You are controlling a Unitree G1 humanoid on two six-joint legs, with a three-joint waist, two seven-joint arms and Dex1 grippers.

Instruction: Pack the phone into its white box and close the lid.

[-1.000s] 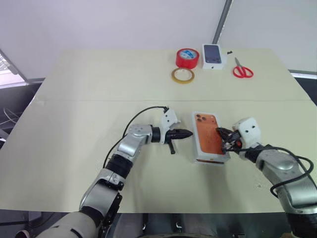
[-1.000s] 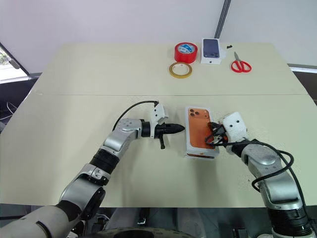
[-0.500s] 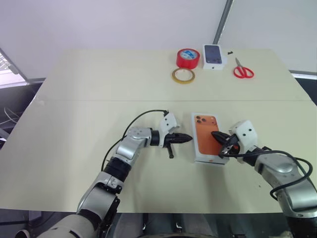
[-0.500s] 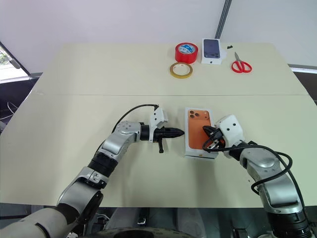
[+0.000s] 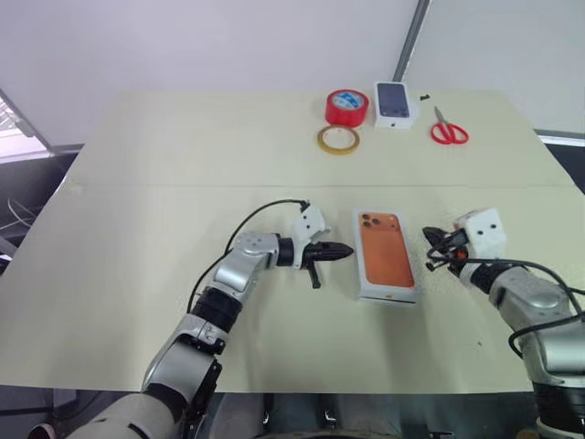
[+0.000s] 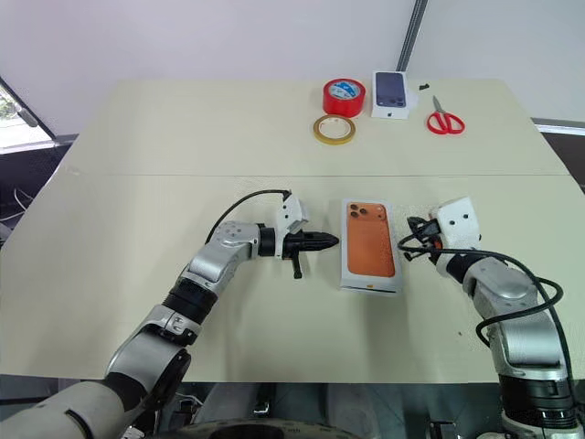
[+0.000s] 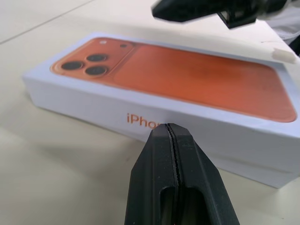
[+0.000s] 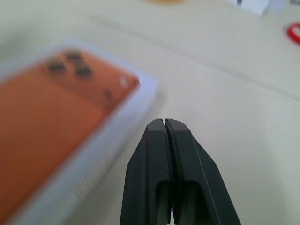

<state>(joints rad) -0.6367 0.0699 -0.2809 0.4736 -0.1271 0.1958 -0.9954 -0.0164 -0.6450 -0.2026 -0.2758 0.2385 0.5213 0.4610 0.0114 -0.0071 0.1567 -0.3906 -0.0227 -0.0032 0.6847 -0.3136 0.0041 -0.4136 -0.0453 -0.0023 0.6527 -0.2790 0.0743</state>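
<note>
1. The lid (image 5: pixel 387 251), its printed orange phone face up, sits over the white box (image 7: pixel 262 161) at the table's centre, so the packing looks all but finished. Of the box itself, little shows beyond the white side wall under the lid. The phone is hidden; I judge it to be inside.

2. The left gripper (image 5: pixel 342 251) lies at 9 o'clock of the lid, its tip just beside the long edge and pointing at it. Its two black fingers are pressed together on nothing, as the left wrist view shows plainly.

3. The right gripper (image 5: pixel 430 242) is at 3 o'clock of the lid, near but apart from it. Its fingers are likewise closed together and empty.

4. The step in hand seems to be the last check of the closure. From the left wrist view the lid appears seated level, though whether it is pushed fully down I cannot tell. If anything is left, the next move calls for a gentle press on the lid's top, or simply drawing both arms clear.

5. At 12 o'clock, well apart along the far edge of the table (image 5: pixel 183 146), stand a red tape roll (image 5: pixel 345 107), a tan tape ring (image 5: pixel 337 139), a small white box printed with a dark phone (image 5: pixel 393 104) and red scissors (image 5: pixel 448 130). None of these stands in the way.
</note>
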